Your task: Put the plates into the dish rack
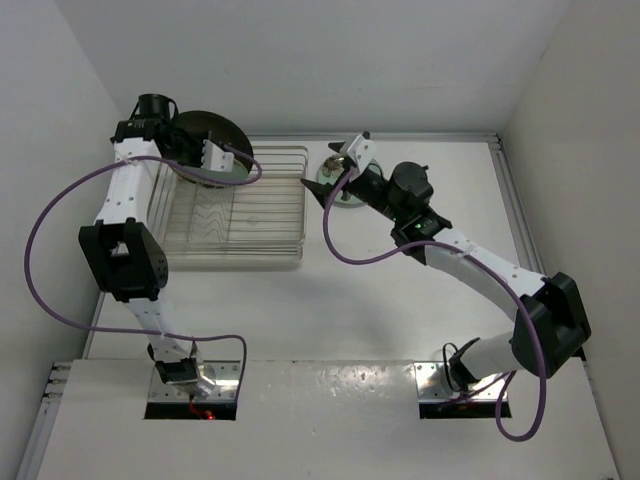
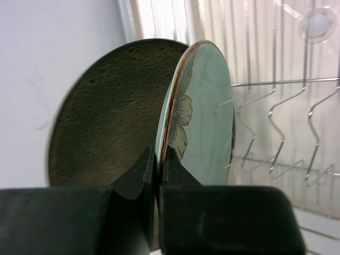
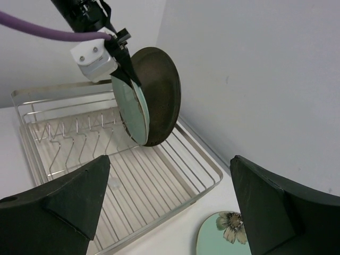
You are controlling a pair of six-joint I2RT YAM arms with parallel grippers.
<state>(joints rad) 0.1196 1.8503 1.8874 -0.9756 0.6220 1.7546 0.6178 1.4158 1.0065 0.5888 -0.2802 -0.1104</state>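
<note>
My left gripper [image 2: 158, 164] is shut on the rim of a mint-green plate [image 2: 204, 111] and holds it upright in the back-left end of the dish rack [image 1: 290, 215]. The dark brown plate [image 2: 111, 117] stands upright just behind it, close against it. From the right wrist view the held mint plate [image 3: 130, 111] and the brown plate [image 3: 162, 90] stand in the rack's far end [image 3: 207, 162]. My right gripper [image 3: 170, 207] is open and empty above the second mint plate [image 3: 223, 236], which lies flat on the table beside the rack [image 1: 347, 197].
White walls close in behind and to the left of the rack. The rack's wavy wire dividers [image 2: 281, 138] stand in front of the held plate. A purple cable [image 1: 330, 225] loops from my right arm over the table.
</note>
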